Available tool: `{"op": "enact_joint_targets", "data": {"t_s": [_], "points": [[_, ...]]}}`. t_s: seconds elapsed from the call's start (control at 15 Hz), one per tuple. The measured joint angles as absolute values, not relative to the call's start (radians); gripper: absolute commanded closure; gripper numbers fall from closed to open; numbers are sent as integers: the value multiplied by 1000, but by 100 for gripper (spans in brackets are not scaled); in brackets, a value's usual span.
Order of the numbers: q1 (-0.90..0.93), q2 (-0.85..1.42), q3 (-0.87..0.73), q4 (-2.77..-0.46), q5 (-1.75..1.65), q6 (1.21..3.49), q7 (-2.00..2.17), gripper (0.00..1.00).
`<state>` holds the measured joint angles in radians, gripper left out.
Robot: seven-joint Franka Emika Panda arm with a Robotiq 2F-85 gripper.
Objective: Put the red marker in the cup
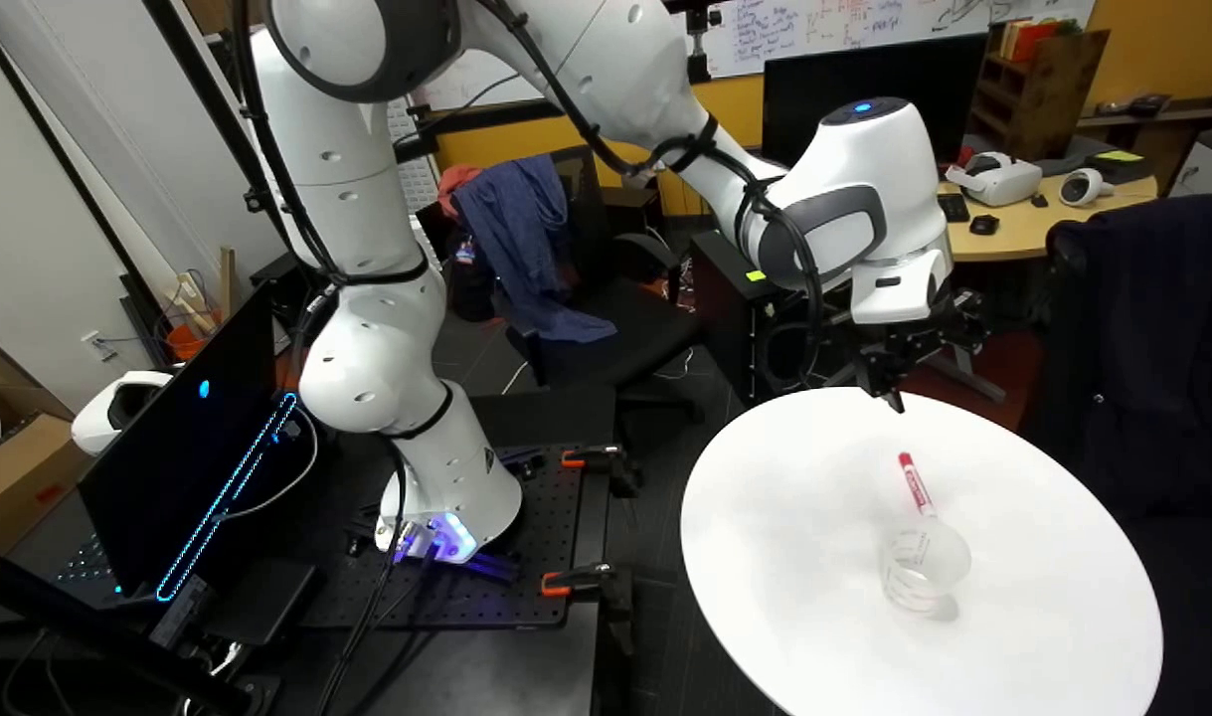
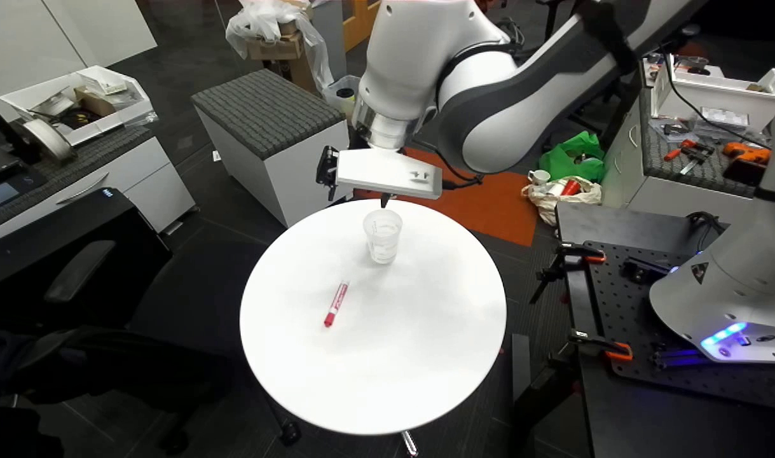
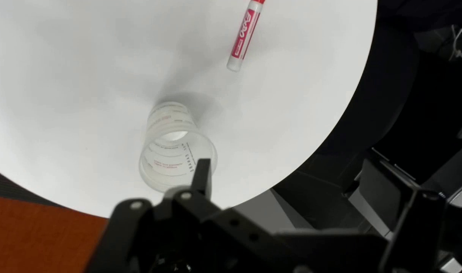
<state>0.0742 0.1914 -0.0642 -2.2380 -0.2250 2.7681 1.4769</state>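
The red marker lies flat on the round white table, visible in both exterior views (image 1: 916,485) (image 2: 336,304) and the wrist view (image 3: 246,34); its red cap end is cut off in the wrist view. The clear cup stands upright on the table in both exterior views (image 1: 924,567) (image 2: 383,236). It also shows in the wrist view (image 3: 174,117), a short gap from the marker. My gripper (image 3: 291,178) is open and empty, its fingers wide apart. In both exterior views it (image 1: 919,358) (image 2: 359,196) hangs above the table's edge. One finger overlaps the cup's rim in the wrist view.
The round white table (image 1: 784,537) (image 2: 425,356) bears the cup and marker. A grey-topped cabinet (image 2: 266,114) stands beyond its edge near the gripper. Chairs (image 1: 606,338) stand around, and the robot's black bench (image 1: 526,656) is beside the table.
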Motion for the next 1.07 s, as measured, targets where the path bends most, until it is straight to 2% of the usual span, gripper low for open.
{"op": "enact_joint_targets", "data": {"t_s": [0.33,1.07], "points": [[146,298,-128,-2157,-308,2768,1648,0],[158,502,-120,-1995,-154,2768,1629,0]]}}
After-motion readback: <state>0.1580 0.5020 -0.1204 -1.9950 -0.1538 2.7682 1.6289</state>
